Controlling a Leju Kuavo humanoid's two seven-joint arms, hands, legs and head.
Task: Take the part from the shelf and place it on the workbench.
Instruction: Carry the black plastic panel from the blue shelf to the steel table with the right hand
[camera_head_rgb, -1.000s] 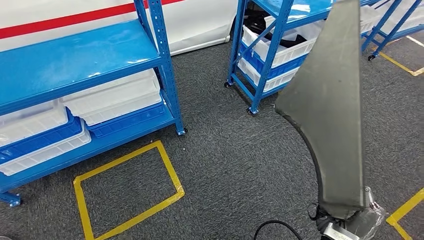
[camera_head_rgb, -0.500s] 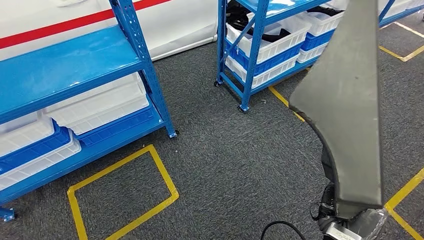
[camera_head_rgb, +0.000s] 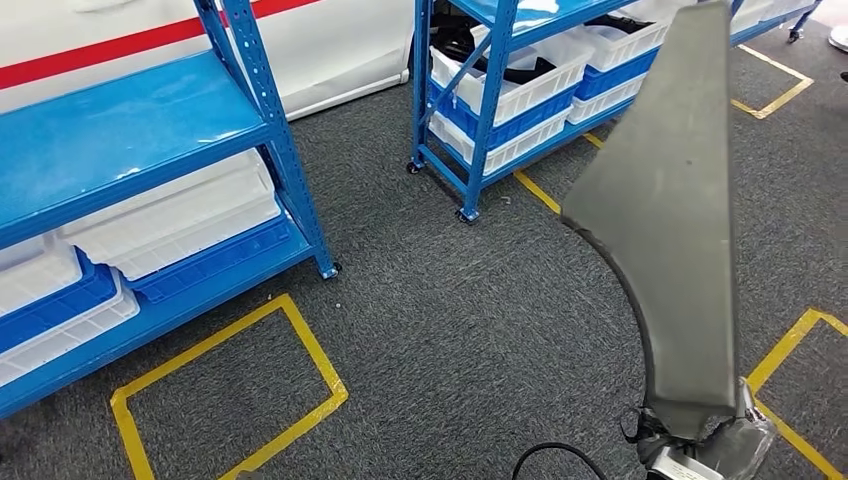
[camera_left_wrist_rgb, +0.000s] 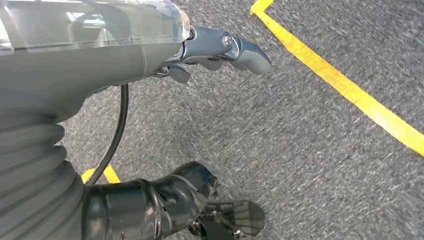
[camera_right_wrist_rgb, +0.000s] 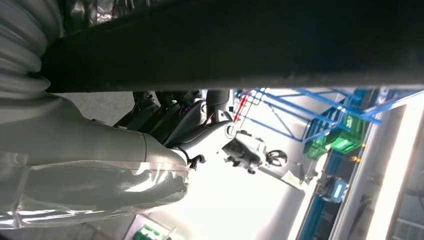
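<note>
the whole view has swung since a second ago, so the robot is turning from the blue shelves (camera_head_rgb: 150, 130). right hand (camera_head_rgb: 700, 450) grips the upright grey panel (camera_head_rgb: 665, 230); left hand (camera_left_wrist_rgb: 215, 50) hangs empty, fingers loosely apart. the bench still lies ahead.

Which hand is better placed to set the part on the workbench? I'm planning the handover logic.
Right. The right hand already grips the grey part at its narrow lower end, holding it upright. The left hand hangs over the carpet, holding nothing.
</note>
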